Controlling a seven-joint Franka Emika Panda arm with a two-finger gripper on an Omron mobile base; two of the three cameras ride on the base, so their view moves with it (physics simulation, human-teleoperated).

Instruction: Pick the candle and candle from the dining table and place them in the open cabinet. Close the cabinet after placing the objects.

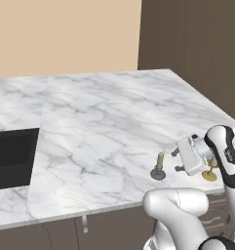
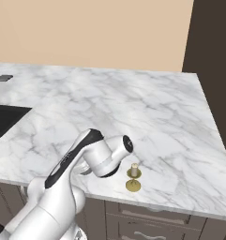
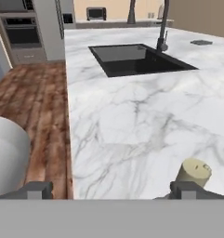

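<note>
Lettering or brand marks cannot be read anywhere on the visible items. Marble surface (image 1: 104, 127) is white with grey veins and carries both candles near its front edge. In the left base view the olive-beige candle (image 1: 160, 160) stands upright on a round dark grey dish base (image 1: 158, 174), and the end effector (image 1: 178, 160) lies level just beside it at 3 o'clock, finger tips pointing toward the candle, apart from it. The end effector stands fully spread with nothing between its fingers. In the hand view the finger tips (image 3: 35, 190) rise far apart at the bottom edge, and the rounded top of the olive-beige candle (image 3: 194, 172) sits directly above the tip on the view's right side, outside the gap between the two tips; whether it touches that tip cannot be told. The cream candle (image 2: 134, 170) stands upright on a gold holder (image 2: 133, 185) in the right base view, at 5 o'clock of the wrist, close to the surface's front edge. In the left base view only part of its gold holder (image 1: 209, 176) shows behind the wrist. A black sink (image 3: 139, 59) with a dark faucet (image 3: 163, 25) is set in the surface at 12 o'clock of the hand view, well apart from the candles.
</note>
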